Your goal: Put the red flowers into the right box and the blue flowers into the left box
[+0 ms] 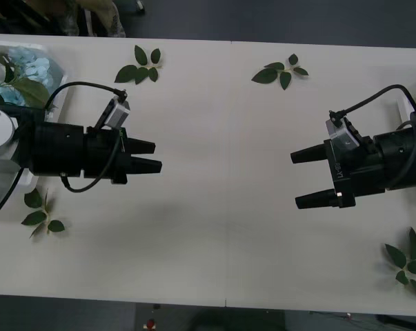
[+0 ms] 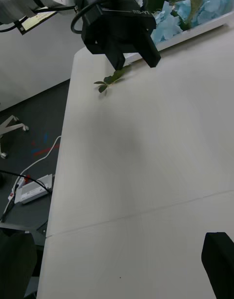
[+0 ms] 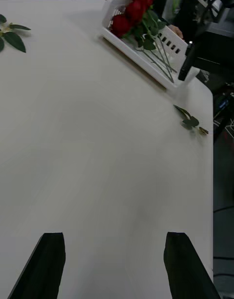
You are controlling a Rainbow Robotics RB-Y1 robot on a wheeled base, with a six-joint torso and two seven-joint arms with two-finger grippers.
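Left gripper: we hold it over the bare middle of the table, black fingers parted by a narrow gap in the front view and set apart at the two corners of the left wrist view; nothing is between them.
Right gripper: we keep it facing the left one across the table, fingers spread wider, nothing held.
Red flowers: they lie in the right box, heads bunched at one end, stems running along its slotted wall.
Blue flowers: they lie in the left box, behind the left arm; the front view shows them at the far left corner.
Leaf sprigs: several lie scattered near the table edges; we leave them alone.
Stage: we judge the sorting done, since no flower lies on the table.
Step in hand: we move the left gripper further out over the table, hold the right one still, keep both arms clear of the box rims, and pass above the sprigs so none is swept off.
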